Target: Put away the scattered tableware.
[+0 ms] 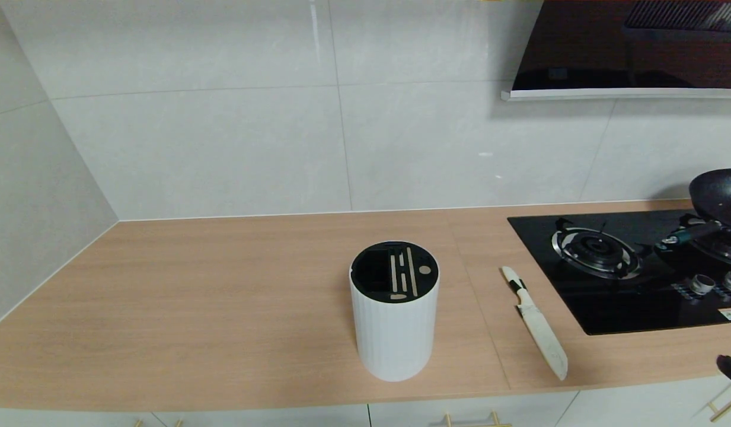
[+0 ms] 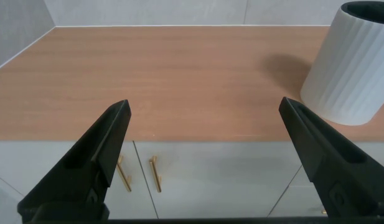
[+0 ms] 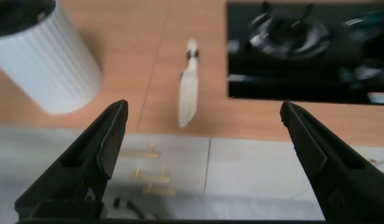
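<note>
**Clearly a job for the right hand [image 3: 203, 109]**

The knife [image 1: 534, 323] lies on the bench [image 1: 223, 296] between knife holder [image 1: 394, 308] and hob [image 1: 626, 273], blade tip toward the front edge, straight ahead of that wide-open, empty hand. The left hand [image 2: 204, 104], equally open, is farther off.

Bright, even light, faint shadow beside the holder [image 2: 350, 68], glare on wall tiles [image 1: 315, 35].

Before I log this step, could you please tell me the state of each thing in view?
Knife holder: upright, nothing in its slots.
Knife: lying flat on the countertop, outside the holder.
Wok: sitting on the hob.
Left gripper: open, empty.
Right gripper: open, empty.
</note>
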